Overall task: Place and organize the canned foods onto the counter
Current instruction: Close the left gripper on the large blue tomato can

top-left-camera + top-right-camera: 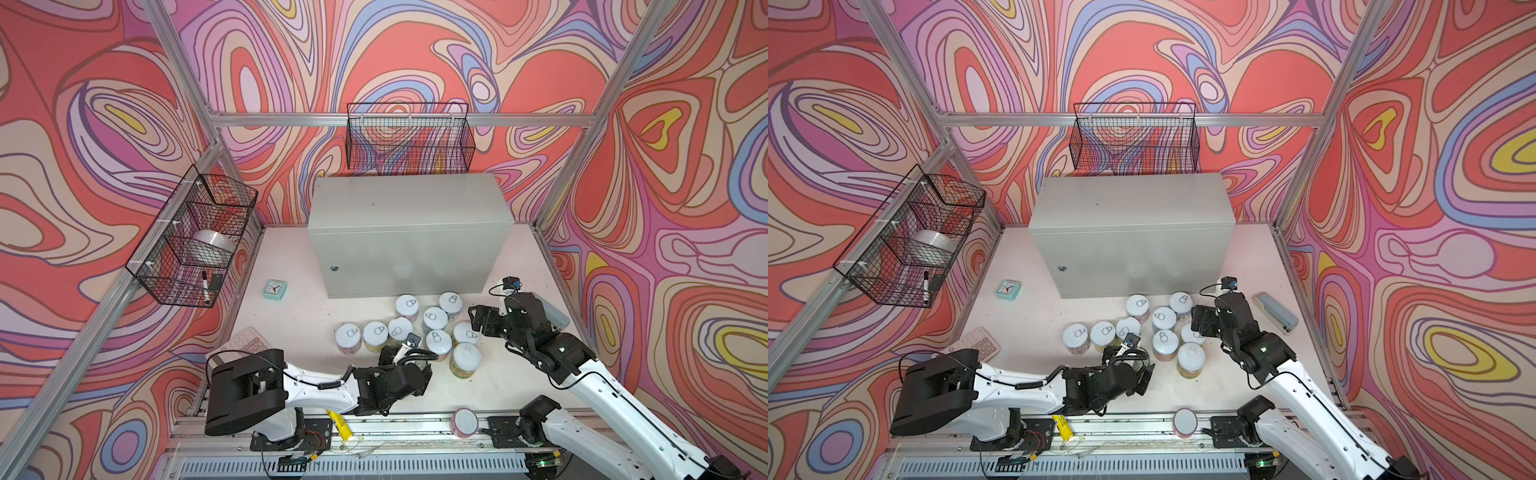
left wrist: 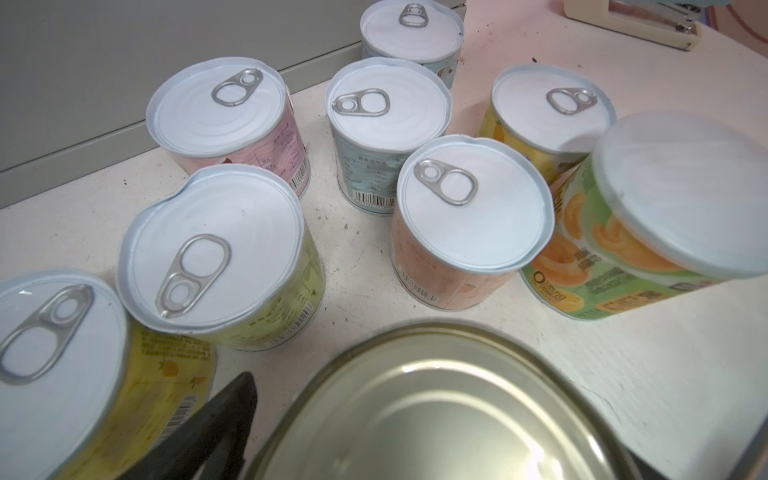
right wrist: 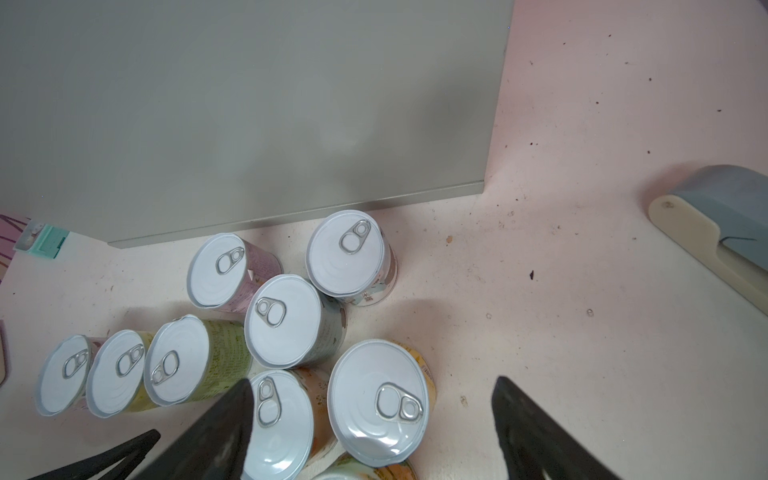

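- The cans (image 1: 435, 319) stand upright in a loose cluster on the bench (image 1: 299, 316), just in front of the grey metal cabinet (image 1: 409, 232). The two rearmost cans stand near its front face.
- Eight of them have white pull-tab lids, with pink, pale blue, yellow, green and orange labels.
- A larger green-labelled can (image 1: 465, 360) with a plain white lid stands at the near edge of the cluster, just beside two pull-tab cans.
- A bare-metal-topped can (image 2: 436, 415) stands at the near left of the cluster, right under the left wrist camera.
- The left claw (image 1: 415, 368) is spread wide with a finger (image 2: 224, 415) on either side of that can. Whether the fingers touch it cannot be told.
- The right claw (image 3: 372, 382) is released and hangs over the right of the cluster. A yellow-labelled can (image 3: 378, 399) shows between its fingers, clear of the right-hand one.
- A mint-green clock (image 1: 274, 289) stands left of the cabinet's front, and a calculator (image 1: 249, 343) lies nearer the left arm.
- A grey and cream stapler (image 1: 1277, 311) lies to the right of the right claw.
- A pink cylinder (image 1: 464, 422) and a yellow tube (image 1: 340, 424) rest on the front rail.
- Two black wire baskets (image 1: 409, 137) hang on the frame. The one on the left holds a tape roll (image 1: 210, 245) and a marker (image 1: 205, 286).
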Motion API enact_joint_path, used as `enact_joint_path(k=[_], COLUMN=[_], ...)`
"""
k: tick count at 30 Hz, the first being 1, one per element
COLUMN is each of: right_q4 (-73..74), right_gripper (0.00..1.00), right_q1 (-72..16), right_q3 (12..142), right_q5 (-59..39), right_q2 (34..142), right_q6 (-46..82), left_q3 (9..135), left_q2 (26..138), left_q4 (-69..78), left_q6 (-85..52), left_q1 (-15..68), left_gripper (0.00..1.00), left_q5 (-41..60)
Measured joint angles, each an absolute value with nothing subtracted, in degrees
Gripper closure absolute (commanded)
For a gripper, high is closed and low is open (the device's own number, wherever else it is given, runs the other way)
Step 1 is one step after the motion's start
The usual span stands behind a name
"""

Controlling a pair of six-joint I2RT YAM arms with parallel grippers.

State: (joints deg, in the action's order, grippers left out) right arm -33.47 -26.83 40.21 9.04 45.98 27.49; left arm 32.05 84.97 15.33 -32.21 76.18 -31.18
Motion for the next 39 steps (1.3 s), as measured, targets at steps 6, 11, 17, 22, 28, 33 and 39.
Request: enact_joint_path(k=[6, 11, 17, 22, 28, 33, 39], right_q4=[-32.93, -32.71, -32.4, -31.64, -30.41, -29.56, -28.62], right_gripper=[0.11, 0.13, 0.14, 0.14, 0.15, 0.14, 0.15], right_q1=[-26.83, -26.83, -26.83, -26.83, -26.83, -26.83, -26.83], right_q3=[40.21, 40.21, 40.21, 40.21, 40.21, 40.25, 41.39], right_q5=[9.17, 9.17, 9.17, 9.15, 8.64, 8.05, 7.84], right_q2=[45.98, 45.98, 46.0, 46.54, 47.88, 49.45, 52.07], right_q6=[27.09, 26.81, 26.59, 26.59, 26.41, 26.13, 25.8], left_q3=[33.28, 33.47, 33.67, 33.78, 34.7, 37.28, 44.6], left_q2=[86.67, 86.76, 86.76, 86.78, 87.15, 87.09, 82.28], left_q4=[15.27, 15.27, 15.16, 14.81, 13.54, 8.27, -6.42], left_q6=[-32.73, -33.15, -33.17, -33.01, -32.82, -31.88, -29.61], left_q1=[76.07, 75.9, 75.75, 75.7, 75.68, 75.66, 75.66], left_gripper=[0.02, 0.13, 0.3, 0.88, 1.0, 1.0, 1.0], left_q5=[-31.55, -31.29, -31.11, -31.38, -31.31, -30.2, -29.3])
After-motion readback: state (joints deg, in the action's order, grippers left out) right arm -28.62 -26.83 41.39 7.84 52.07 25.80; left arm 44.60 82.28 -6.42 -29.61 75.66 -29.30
